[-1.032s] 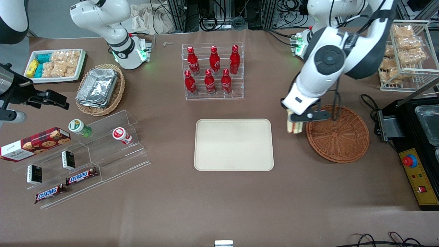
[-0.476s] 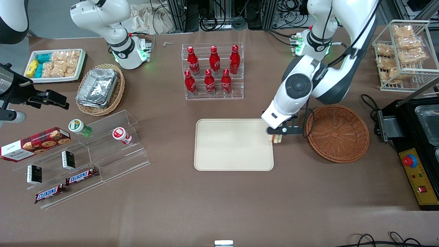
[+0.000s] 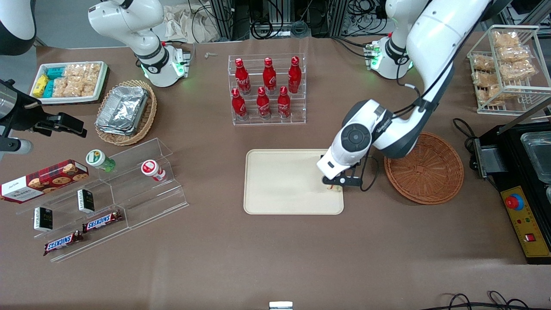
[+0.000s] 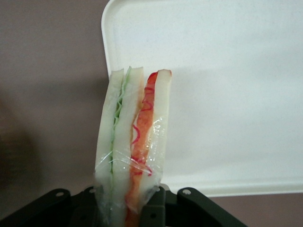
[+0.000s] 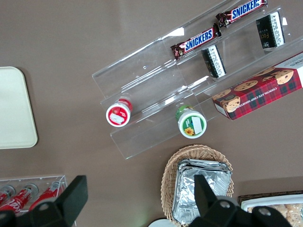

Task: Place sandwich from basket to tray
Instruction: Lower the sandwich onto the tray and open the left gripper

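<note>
1. Front view: I have the gripper (image 3: pixel 337 183) low over the tray (image 3: pixel 284 181), at the edge nearest the basket (image 3: pixel 424 167). Taking the tray's centre as the dial, the gripper sits at about 3 o'clock. The basket lies at 3 o'clock from the tray, apart from it, and I see nothing in it. The wrist covers most of the sandwich (image 3: pixel 337 187); only a sliver of colour shows under the fingers.

2. Left wrist view: The jaws are closed on the wrapped sandwich (image 4: pixel 132 146), gripping its base. It stands on edge, with white bread outside, green filling along one seam and red along the other. The tray (image 4: pixel 227 94) fills only the right part of the ground under it. The tray's rounded corner sits at 11 o'clock from the sandwich tip, so part of the wedge hangs over bare table (image 4: pixel 47 94) beside the rim.

3. Right wrist view: Only two tray (image 5: pixel 14 109) corners show; a gripper but no sandwich appears.

4. Step in hand, as I judge it: transfer nearly complete, set-down pending.

5. Next move, as I judge it: shift a little toward the tray's centre to clear the rim, lower to contact, then part the jaws.
</note>
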Robot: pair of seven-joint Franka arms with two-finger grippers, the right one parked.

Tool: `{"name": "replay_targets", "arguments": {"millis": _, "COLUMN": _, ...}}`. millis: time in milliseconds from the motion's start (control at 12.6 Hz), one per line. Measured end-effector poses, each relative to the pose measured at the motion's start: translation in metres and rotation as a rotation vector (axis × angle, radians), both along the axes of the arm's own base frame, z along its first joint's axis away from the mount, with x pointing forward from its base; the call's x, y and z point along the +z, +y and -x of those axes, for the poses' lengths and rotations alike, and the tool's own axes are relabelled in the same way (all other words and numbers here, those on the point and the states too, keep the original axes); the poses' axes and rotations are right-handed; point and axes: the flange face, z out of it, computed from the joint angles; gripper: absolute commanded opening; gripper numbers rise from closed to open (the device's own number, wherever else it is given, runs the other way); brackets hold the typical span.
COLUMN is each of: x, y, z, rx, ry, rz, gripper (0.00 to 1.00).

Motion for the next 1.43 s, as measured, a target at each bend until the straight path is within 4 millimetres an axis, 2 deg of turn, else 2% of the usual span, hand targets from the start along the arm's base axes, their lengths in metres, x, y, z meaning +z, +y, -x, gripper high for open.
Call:
{"name": "replay_targets", "arguments": {"millis": 238, "x": -0.021, "y": -0.002, "z": -0.007, "rx": 0.011, "ry": 0.005, "rz": 0.033, "gripper": 0.0}}
{"name": "replay_targets", "arguments": {"millis": 556, "x": -0.033, "y": -0.004, "z": -0.005, "rx": 0.008, "ry": 0.016, "rz": 0.04, "gripper": 0.0}}
{"name": "replay_targets", "arguments": {"millis": 635, "x": -0.036, "y": -0.005, "z": -0.006, "rx": 0.005, "ry": 0.011, "rz": 0.042, "gripper": 0.16}}
{"name": "replay_targets", "arguments": {"millis": 714, "x": -0.038, "y": -0.005, "z": -0.006, "rx": 0.001, "ry": 0.008, "rz": 0.042, "gripper": 0.51}}
{"name": "replay_targets", "arguments": {"millis": 873, "x": -0.043, "y": -0.005, "z": -0.005, "rx": -0.012, "ry": 0.006, "rz": 0.033, "gripper": 0.85}}
{"name": "replay_targets", "arguments": {"millis": 952, "x": -0.045, "y": -0.004, "z": -0.005, "rx": -0.016, "ry": 0.002, "rz": 0.025, "gripper": 0.99}}
{"name": "replay_targets", "arguments": {"millis": 1190, "x": -0.045, "y": -0.007, "z": -0.005, "rx": -0.004, "ry": -0.018, "rz": 0.01, "gripper": 1.0}}
{"name": "replay_targets", "arguments": {"millis": 1429, "x": -0.034, "y": -0.011, "z": -0.014, "rx": 0.018, "ry": -0.043, "rz": 0.022, "gripper": 1.0}}
